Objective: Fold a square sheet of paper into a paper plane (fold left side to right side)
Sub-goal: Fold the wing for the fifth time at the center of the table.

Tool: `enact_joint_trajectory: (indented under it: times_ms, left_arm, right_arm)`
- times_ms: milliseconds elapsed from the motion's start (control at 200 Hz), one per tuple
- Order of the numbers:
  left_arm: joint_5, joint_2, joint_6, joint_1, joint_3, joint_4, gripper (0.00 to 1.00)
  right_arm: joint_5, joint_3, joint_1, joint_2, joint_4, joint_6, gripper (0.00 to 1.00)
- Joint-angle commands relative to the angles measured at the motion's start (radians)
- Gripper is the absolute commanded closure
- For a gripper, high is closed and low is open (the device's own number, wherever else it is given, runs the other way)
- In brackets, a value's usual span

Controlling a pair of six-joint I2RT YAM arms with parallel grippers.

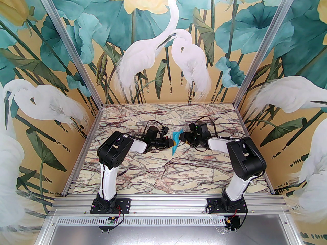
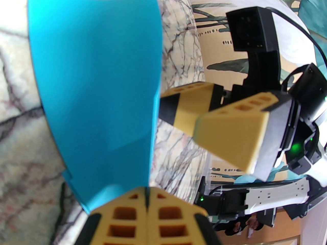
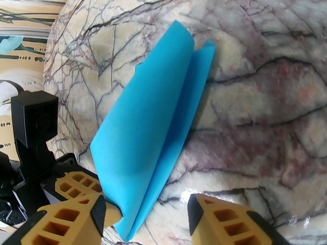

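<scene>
The turquoise-blue sheet of paper (image 1: 176, 138) is folded into layers with a long crease, and it is held off the marble table (image 1: 143, 172) near the middle. My left gripper (image 1: 170, 142) is shut on one end of it; in the left wrist view the yellow fingers (image 2: 163, 221) pinch the paper (image 2: 97, 85) at its lower edge. My right gripper (image 1: 182, 137) faces it from the right, open. In the right wrist view the paper (image 3: 148, 126) runs down between that gripper's (image 3: 152, 209) spread fingers, close against the left fingertip (image 3: 107, 210).
The two arms meet wrist to wrist at the table's centre, with cables looped behind them. Painted walls with herons and teal leaves (image 1: 230, 29) close in the back and both sides. An aluminium rail (image 1: 163, 203) runs along the near edge.
</scene>
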Motion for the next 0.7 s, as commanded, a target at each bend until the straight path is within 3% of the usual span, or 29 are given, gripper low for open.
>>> enact_joint_trajectory:
  times_ms: [0, 360, 695]
  left_arm:
    - [0.043, 0.039, -0.044, 0.013, -0.010, 0.078, 1.00]
    - [0.065, 0.078, -0.105, 0.031, -0.022, 0.158, 1.00]
    - [0.054, 0.093, -0.113, 0.034, -0.023, 0.165, 1.00]
  right_arm:
    - [0.046, 0.027, 0.011, 0.026, 0.004, 0.029, 0.39]
    - [0.087, 0.092, 0.036, 0.092, -0.006, 0.063, 0.41]
    - [0.114, 0.174, 0.058, 0.160, -0.095, 0.062, 0.49]
